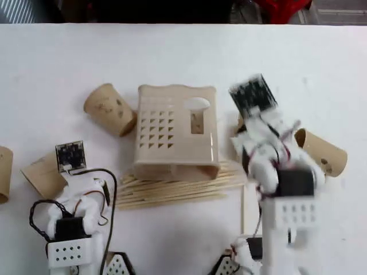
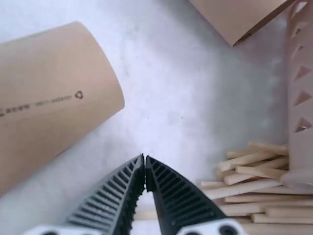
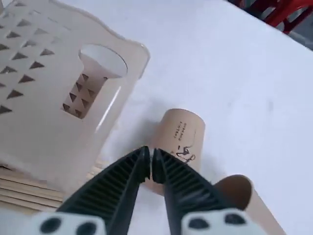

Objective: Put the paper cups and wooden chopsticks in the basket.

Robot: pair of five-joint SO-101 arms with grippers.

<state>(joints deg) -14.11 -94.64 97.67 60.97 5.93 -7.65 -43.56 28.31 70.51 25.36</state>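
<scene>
Task is judged as not started: nothing is seen inside the basket [image 1: 172,123], which is set mid-table on the white table [image 1: 183,51]. Its perforated wall and handle hole face up, so it looks tipped onto its side.

Five paper cups are counted, all on their sides on the table outside the basket:
- a cup [image 1: 109,109] just beside the basket, toward the left edge
- two more [image 1: 43,175] [image 1: 3,172] nearer the left edge, by the left arm
- two [image 1: 321,152] [image 3: 178,139] toward the right edge, by the right arm

The wooden chopsticks [image 1: 172,186] are piled against the basket's near side, some tucked under it. All of this is left to do, and the basket likely needs righting first.

The left gripper [image 2: 145,164] is held low over bare table between a cup and the stick ends, jaws closed together, empty. The right gripper [image 3: 150,155] is held above the right-side cups, jaws together, nothing pinched.

Surface is plain matte white. Beyond the far edge a dark strip of room and a red object [image 1: 284,8] are seen
</scene>
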